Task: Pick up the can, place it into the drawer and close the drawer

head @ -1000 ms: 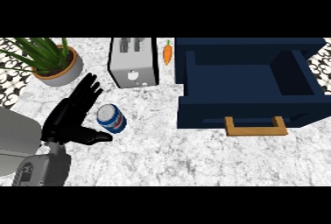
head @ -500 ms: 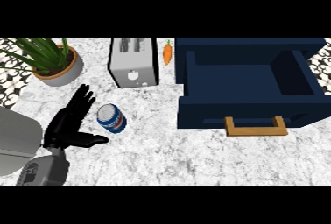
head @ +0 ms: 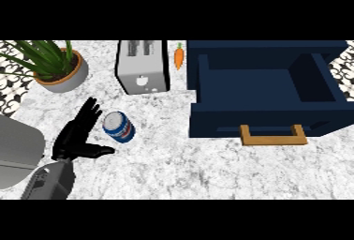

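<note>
The can (head: 119, 127), blue and white with a red band, stands upright on the marble counter left of centre. My left hand (head: 72, 138) is just left of it, open. Its fingers point up along the can's left side and its thumb sticks out below the can. I cannot tell whether the hand touches the can. The dark blue drawer (head: 262, 125) stands pulled open at the right, with a wooden handle (head: 273, 137) on its front. Nothing shows inside it. My right hand is out of view.
A silver toaster (head: 142, 66) stands behind the can. A carrot (head: 179, 55) lies between the toaster and the drawer. A potted plant (head: 59, 65) sits at the back left. Bare counter runs along the front.
My left hand has slid back toward the near edge, and its fingertips now reach less far past the can. The can and drawer have not moved.
</note>
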### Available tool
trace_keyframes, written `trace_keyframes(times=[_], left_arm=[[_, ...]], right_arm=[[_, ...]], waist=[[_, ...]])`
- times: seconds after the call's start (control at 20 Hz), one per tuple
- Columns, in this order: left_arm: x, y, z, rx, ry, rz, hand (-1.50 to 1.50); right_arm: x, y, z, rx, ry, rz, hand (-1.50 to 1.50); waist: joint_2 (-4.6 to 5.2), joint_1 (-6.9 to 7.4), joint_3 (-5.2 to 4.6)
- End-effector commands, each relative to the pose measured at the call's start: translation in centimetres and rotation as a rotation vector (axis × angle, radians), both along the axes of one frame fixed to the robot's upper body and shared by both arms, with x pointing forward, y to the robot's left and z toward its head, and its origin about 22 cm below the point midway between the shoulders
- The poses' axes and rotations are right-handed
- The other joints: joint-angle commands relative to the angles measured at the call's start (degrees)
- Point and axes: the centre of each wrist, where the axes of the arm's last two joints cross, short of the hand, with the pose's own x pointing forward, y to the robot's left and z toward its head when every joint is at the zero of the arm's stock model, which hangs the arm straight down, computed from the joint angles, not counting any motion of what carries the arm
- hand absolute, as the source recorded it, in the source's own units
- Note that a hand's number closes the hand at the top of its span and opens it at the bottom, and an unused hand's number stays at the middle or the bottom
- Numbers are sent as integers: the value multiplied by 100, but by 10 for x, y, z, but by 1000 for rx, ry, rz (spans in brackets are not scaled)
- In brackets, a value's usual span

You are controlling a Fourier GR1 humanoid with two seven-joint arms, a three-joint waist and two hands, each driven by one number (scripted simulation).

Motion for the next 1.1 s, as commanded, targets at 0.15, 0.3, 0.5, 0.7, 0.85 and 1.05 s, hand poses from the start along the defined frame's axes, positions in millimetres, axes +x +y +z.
trace_keyframes(times=[0.15, 0.3, 0.5, 0.7, 0.85, 1.05], left_arm=[[-3, -2, -25, -6, 27, 8, -150], [3, -8, -37, -28, 41, -4, -150], [3, -2, -42, -57, 51, -12, -150], [-2, -13, -61, -83, 59, -9, -150], [8, -34, -57, -120, 69, -9, -150], [20, -50, -50, -160, 67, 2, 150]], right_arm=[[-14, -22, -14, 4, 3, 2, -150], [-3, 9, 3, 8, -15, 3, -150], [-20, -8, 2, 11, 4, 14, -150], [-15, -7, 10, 3, -5, 18, -150], [-8, 3, 22, 21, 6, 15, -150], [-12, -1, -1, 11, 2, 6, -150]], waist=[[-2, 1, 2], [8, -16, -2], [4, -29, -1], [21, -63, -6], [13, -27, -4], [0, -2, 2]])
